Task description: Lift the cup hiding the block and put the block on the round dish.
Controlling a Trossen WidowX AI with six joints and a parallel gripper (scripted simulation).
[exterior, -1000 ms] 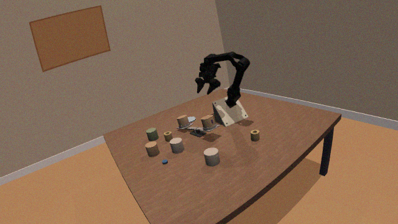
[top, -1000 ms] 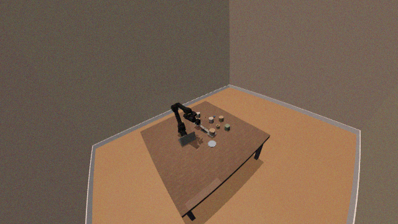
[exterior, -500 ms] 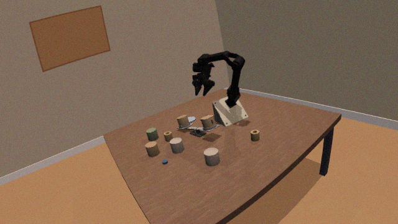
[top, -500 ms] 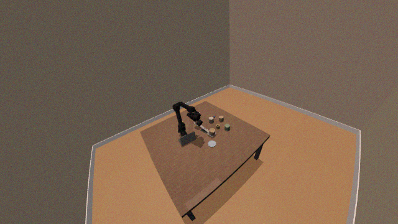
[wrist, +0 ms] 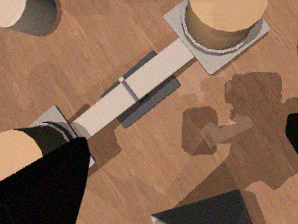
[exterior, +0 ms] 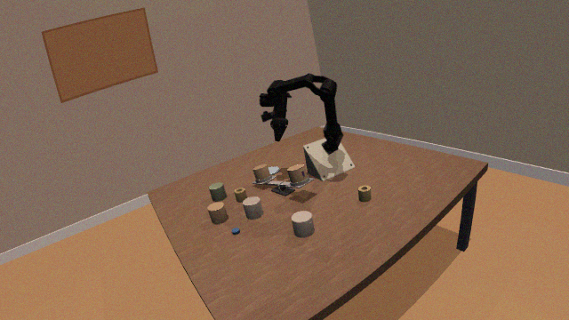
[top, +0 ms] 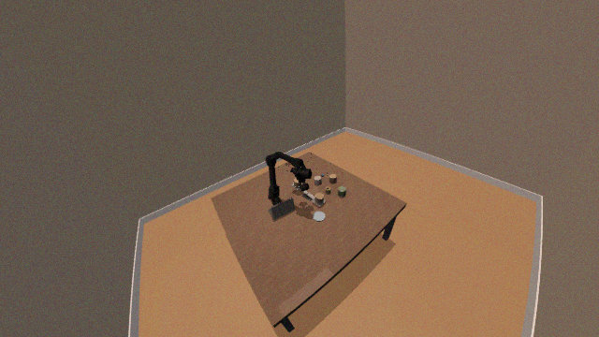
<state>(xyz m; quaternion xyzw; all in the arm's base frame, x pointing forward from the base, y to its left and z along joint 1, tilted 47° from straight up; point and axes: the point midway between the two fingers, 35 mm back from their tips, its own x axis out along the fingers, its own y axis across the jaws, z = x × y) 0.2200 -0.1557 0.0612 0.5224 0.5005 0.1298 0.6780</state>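
A tan cup (top: 319, 198) (exterior: 261, 172) (wrist: 227, 15) stands on the balance end nearer the dish. The other tan cup (exterior: 297, 174) (wrist: 17, 150) stands on the far end. The balance (wrist: 160, 65) appears tilted, with the dish-side end lower. No block is visible. The round dish (top: 319, 216) (exterior: 274, 170) is pale and bare, partly hidden in the exterior view. My gripper (wrist: 189, 135) is open and empty, well above the balance. In the wrist view its left finger overlaps the far cup's image; no contact shows.
A slanted panel (top: 282, 209) (exterior: 329, 162) stands by the arm's base. Beyond the balance stand a green cylinder (top: 342, 192) (exterior: 218, 192), a tan cylinder (exterior: 218, 213), grey cylinders (exterior: 252, 208) (exterior: 302, 224) and a small ring (exterior: 240, 195). Another ring (exterior: 364, 194) stands apart. A blue disc (exterior: 236, 231) lies nearby.
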